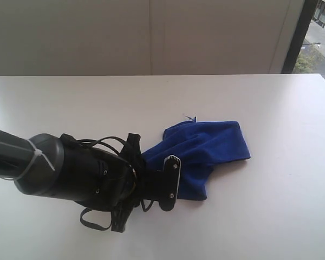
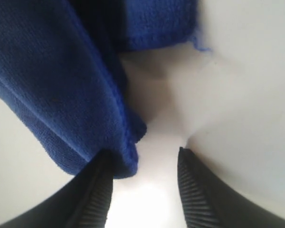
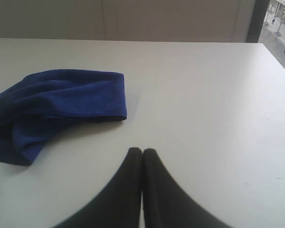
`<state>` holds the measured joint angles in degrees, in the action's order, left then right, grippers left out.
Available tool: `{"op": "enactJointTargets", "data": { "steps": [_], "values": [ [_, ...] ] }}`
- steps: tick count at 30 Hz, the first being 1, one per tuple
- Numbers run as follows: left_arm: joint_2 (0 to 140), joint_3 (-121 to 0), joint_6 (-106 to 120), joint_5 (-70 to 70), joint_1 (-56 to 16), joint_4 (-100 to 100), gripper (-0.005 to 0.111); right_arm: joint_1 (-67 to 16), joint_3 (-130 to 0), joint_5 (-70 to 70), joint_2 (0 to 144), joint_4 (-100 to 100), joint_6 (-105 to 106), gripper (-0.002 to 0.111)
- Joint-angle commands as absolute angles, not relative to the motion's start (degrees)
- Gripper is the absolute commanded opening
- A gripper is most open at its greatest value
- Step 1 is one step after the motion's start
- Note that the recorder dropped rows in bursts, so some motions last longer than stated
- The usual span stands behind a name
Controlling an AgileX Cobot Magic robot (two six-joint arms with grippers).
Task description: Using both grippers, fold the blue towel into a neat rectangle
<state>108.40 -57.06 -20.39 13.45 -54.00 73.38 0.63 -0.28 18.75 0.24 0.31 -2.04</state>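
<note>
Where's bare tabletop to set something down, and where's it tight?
Bare table behind the blue towel and to its right in the exterior view. Crowded at the towel's near-left end, where the open left gripper and its arm sit.

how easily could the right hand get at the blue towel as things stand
Probably yes. Only bare table lies between the right hand and the near edge of the blue towel, with nothing in the way. The hand is shut, though, so it would need to open first.
</note>
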Motion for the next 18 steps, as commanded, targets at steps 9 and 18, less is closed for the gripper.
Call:
{"op": "enactJointTargets", "data": {
  "steps": [9, 18],
  "values": [
    [108.71, -56.73, -20.99, 11.67, -54.38, 76.76, 0.044, 0.58, 0.0, 18.15, 0.0, 0.43, -1.66, 0.0],
    [108.71, -56.82, -24.27, 12.15, -54.25, 81.75, 0.042, 0.58, 0.0, 18.15, 0.0, 0.43, -1.66, 0.0]
  ]
}}
